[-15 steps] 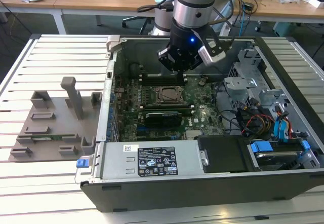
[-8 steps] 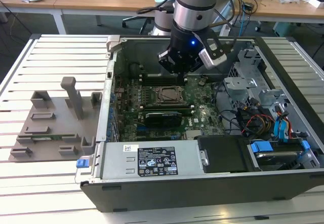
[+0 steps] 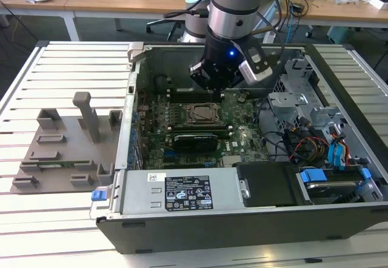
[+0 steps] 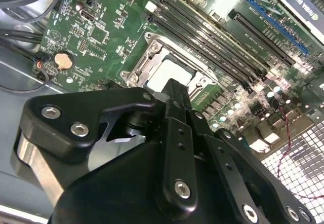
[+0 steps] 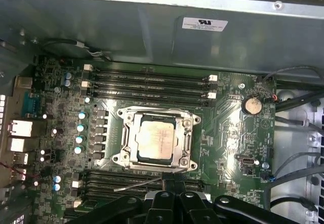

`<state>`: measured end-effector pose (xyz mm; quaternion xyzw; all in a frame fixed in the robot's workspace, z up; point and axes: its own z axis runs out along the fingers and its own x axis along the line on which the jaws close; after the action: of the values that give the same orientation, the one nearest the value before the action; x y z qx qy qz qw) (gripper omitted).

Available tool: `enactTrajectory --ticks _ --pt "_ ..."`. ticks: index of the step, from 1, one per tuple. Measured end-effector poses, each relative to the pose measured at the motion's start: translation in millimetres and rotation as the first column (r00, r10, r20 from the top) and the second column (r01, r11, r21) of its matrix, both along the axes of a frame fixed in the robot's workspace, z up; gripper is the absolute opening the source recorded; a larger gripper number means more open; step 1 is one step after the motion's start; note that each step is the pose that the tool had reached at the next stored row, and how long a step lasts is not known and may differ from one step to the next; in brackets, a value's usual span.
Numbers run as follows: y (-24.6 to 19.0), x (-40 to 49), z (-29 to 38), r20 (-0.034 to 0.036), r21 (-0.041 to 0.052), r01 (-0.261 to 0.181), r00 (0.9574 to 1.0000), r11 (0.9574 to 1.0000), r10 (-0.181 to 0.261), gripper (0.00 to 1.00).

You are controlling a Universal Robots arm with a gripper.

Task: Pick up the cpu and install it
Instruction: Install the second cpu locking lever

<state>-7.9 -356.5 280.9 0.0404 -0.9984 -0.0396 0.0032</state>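
Note:
The cpu (image 5: pixel 156 140) is a silvery square chip lying flat inside the metal socket frame (image 5: pixel 125 150) on the green motherboard (image 5: pixel 228 133); it also shows in the second wrist view as the cpu (image 4: pixel 169 73). In the exterior view the socket (image 3: pixel 200 114) lies in the open computer case (image 3: pixel 242 219). My gripper (image 3: pixel 213 87) hangs a little above the board at the socket's edge. Its black fingertips (image 5: pixel 173 184) look pressed together with nothing between them, just short of the socket. The gripper (image 4: pixel 174 86) body covers part of the socket frame.
A grey plastic holder plate (image 3: pixel 66 150) with upright posts lies on the slatted table at the exterior view's left. Memory slots (image 5: pixel 152 87) flank the socket. Cables (image 5: pixel 298 168), a drive cage (image 3: pixel 291 98) and the power supply (image 3: pixel 182 192) crowd the case.

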Motion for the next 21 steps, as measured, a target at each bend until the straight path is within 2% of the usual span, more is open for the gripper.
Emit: enactTrajectory --ticks 9,19,21 --pt "-2.8 0.0 -1.3 -0.0001 0.0 0.0 1.0 1.0 0.0 0.11" --pt "-2.9 0.0 -5.3 -0.0001 0.0 0.0 1.0 1.0 0.0 0.11" --pt "-2.9 0.0 -5.5 0.0001 0.0031 0.0 1.0 1.0 0.0 0.11"
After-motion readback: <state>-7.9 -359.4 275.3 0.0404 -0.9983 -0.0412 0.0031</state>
